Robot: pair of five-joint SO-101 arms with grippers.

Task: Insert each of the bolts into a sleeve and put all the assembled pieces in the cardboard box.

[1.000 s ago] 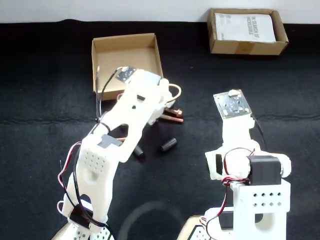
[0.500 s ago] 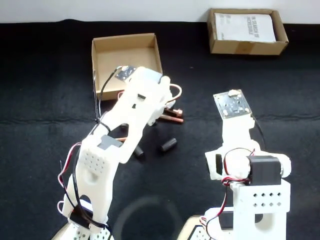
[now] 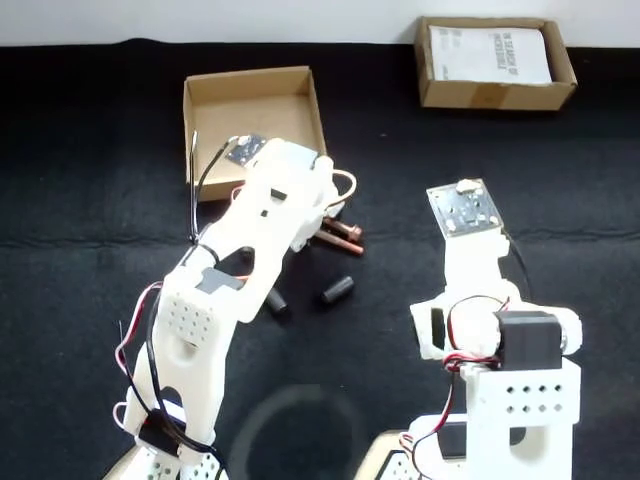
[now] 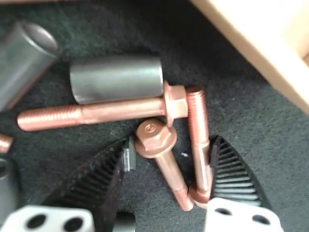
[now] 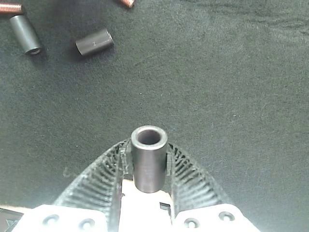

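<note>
Nearest to the arm bases, the right gripper (image 5: pixel 148 151) is closed on a dark sleeve (image 5: pixel 149 166), which stands upright between its two jaws with the open end up, above the black cloth (image 5: pixel 231 87). A little farther, two loose sleeves (image 3: pixel 337 290) lie on their sides on the cloth, near each other but not touching. Behind them is a group of copper bolts (image 4: pixel 155 137). The left gripper (image 4: pixel 171 144) hangs over this group with its jaws spread wide, two bolts lying between them and nothing grasped. A long bolt (image 4: pixel 96 113) lies across these two, its head touching them, and a grey sleeve (image 4: pixel 116 77) lies alongside it. Just beyond the group stands the cardboard box (image 3: pixel 250 110), open at the top. Farthest, at the back right of the table, is a second box (image 3: pixel 560 55) with a printed sheet inside.
</note>
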